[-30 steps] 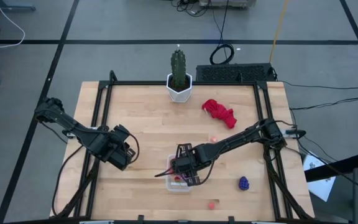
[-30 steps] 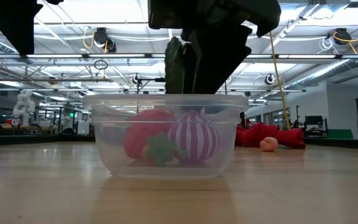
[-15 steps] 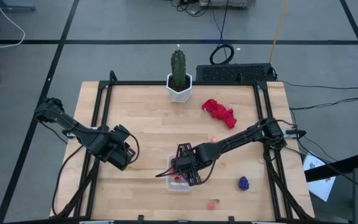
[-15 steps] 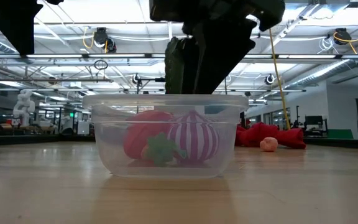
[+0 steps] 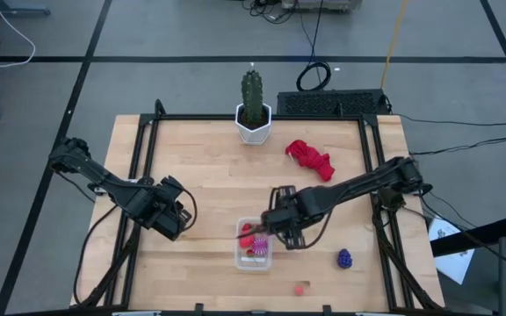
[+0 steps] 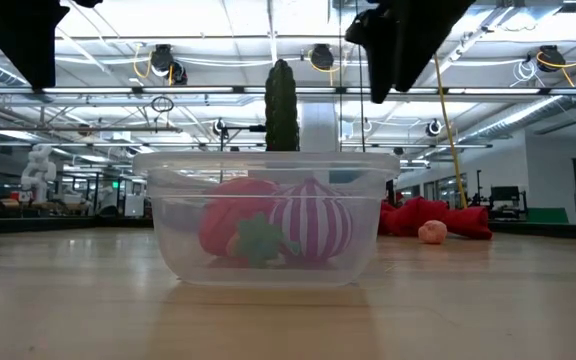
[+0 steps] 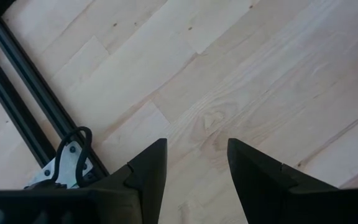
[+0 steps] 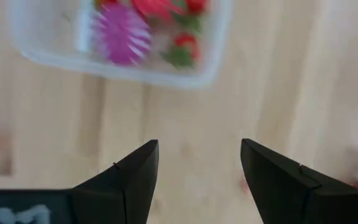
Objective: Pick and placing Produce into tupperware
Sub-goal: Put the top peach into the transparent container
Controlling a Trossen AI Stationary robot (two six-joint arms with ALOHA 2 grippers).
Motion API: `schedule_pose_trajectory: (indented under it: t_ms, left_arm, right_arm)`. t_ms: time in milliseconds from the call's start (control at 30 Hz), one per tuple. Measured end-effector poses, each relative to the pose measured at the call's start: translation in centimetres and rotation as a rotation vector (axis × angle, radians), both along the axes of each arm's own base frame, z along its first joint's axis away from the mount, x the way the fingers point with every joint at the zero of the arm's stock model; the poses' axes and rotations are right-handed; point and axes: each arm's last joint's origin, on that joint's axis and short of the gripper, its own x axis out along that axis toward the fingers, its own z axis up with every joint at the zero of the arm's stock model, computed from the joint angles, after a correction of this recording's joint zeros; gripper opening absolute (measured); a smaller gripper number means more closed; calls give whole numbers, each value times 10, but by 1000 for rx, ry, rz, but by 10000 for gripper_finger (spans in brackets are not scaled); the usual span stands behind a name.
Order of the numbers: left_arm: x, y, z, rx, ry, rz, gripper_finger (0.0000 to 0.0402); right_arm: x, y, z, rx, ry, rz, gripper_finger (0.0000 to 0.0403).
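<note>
The clear tupperware [image 5: 241, 257] stands near the table's front edge, its base on the wood. It holds red strawberries [image 8: 160, 7] and a magenta striped round piece [image 6: 311, 222]. My right gripper [image 5: 277, 230] hangs open above the table, just right of the tupperware [image 8: 36, 55], with nothing between its fingers. A dark purple grape bunch [image 5: 344, 258] and a small pink piece [image 5: 299, 287] lie on the wood to the right. My left gripper [image 5: 172, 221] waits open over bare wood at the left.
A green cactus [image 5: 252, 91] in a white pot [image 5: 253, 128] stands at the far edge. A red cloth [image 5: 311, 159] lies at the far right, with a small peach piece [image 6: 431, 232] in front of it. Black frame rails [image 5: 144, 149] line the table's sides.
My right gripper has risen out of the tupperware and moved toward the table's right edge, now clear above the rim. The strawberries and the magenta piece stay in the tupperware, which has kept its place.
</note>
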Motion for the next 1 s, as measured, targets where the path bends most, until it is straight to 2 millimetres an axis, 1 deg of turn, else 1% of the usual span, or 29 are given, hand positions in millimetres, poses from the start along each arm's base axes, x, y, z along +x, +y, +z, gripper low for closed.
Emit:
schedule_pose_trajectory:
  t_ms: [67,167,233,433,567,733,1000]
  left_arm:
    - [0,0,0,-1,-1,0,175]
    - [0,0,0,-1,-1,-4,175]
    - [0,0,0,-1,-1,-5,175]
    - [1,0,0,2,-10,-8,175]
    - [2,-1,0,-3,-18,-8,175]
    - [2,-1,0,-4,-20,-8,175]
    - [2,-1,0,-4,-20,-7,175]
  right_arm:
    - [-6,-3,1,-40,22,-29,220]
    - [-12,-9,-7,-83,47,-53,220]
    - [-16,-14,-17,-92,74,-63,220]
    - [-30,-38,-60,-136,191,-84,220]
    - [-36,-55,-77,-187,248,-83,220]
    - [-39,-71,-85,-195,277,-96,220]
    - [-36,-78,-86,-186,265,-70,220]
